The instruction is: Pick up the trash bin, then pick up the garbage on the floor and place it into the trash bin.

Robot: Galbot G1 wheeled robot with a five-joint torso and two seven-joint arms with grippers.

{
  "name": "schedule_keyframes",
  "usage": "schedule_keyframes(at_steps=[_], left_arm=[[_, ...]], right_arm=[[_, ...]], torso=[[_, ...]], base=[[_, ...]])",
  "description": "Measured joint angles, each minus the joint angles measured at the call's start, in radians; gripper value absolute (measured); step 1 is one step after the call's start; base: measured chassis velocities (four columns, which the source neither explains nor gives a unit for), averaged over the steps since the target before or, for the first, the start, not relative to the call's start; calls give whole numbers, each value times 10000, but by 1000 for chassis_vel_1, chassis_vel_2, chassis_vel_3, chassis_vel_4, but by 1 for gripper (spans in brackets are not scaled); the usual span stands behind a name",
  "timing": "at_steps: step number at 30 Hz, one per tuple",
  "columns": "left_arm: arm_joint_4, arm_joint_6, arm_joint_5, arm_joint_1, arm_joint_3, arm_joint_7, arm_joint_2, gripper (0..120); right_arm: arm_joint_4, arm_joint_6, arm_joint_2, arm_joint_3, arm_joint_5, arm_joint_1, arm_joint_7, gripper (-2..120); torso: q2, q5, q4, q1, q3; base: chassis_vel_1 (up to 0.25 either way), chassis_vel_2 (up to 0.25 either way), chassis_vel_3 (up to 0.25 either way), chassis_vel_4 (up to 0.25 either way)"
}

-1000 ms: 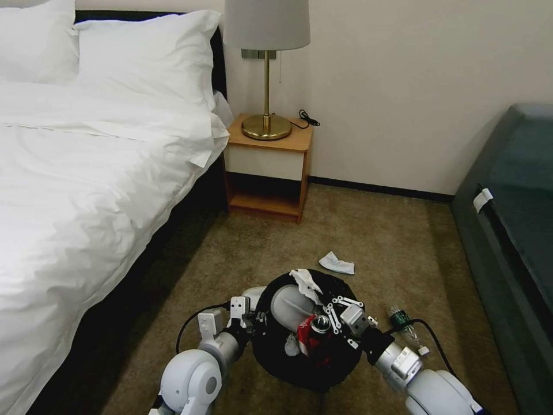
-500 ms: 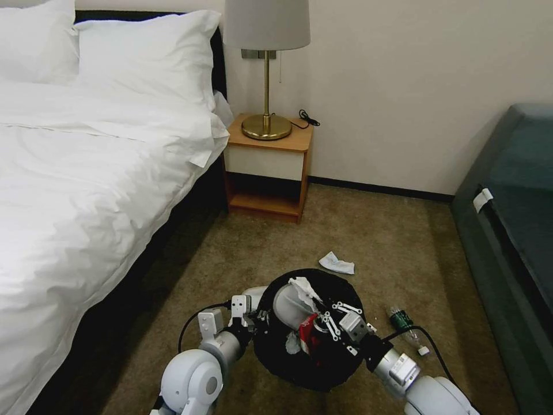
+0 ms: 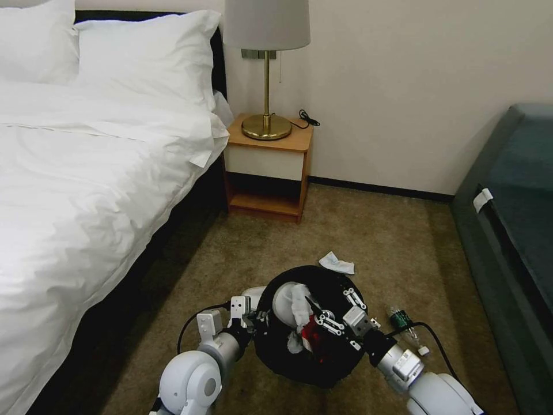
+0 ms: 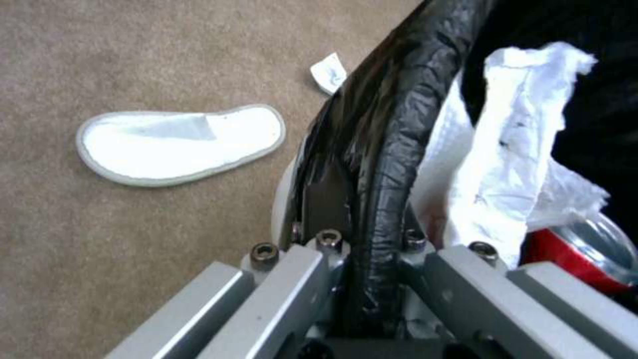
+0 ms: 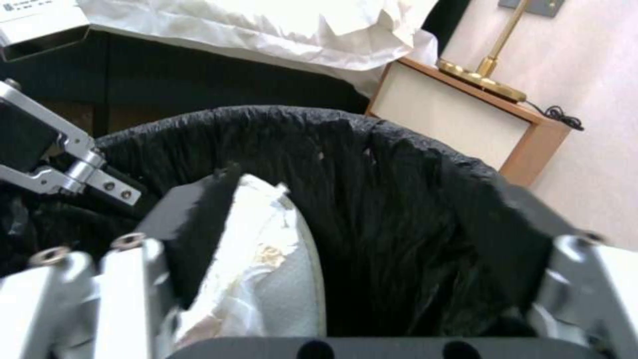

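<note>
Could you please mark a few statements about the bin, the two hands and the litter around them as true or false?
1. The left hand is clamped on the trash bin's rim. True.
2. The right hand is shut on the green bottle. False: it is open above the bin's mouth, and the bottle lies on the carpet beside the bin.
3. A red can lies inside the bin. True.
4. The crumpled tissue on the carpet rests on the nightstand. False: it lies on the floor just beyond the bin.
5. A white slipper lies on the carpet. True.
</note>
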Motion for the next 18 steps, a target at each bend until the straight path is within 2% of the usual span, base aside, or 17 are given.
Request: schedule_keyframes(at_steps=[2,5,18], left_arm=[[4,-2,3,-23,-18,0,15,0],[8,-3,1,-41,-36,0,36,0],[74,-88,24,-58,-81,14,66,0]], right_arm=[[-4,-1,0,19,12,0,1,93],[-13,-3,0,34,32,14,2,99],[275,-152,67,400,247,248,99,100]], torso=[[0,0,1,0,0],[0,0,0,0,0],[0,1,1,0,0]], base=[[0,0,0,0],[0,0,0,0],[0,0,0,0]])
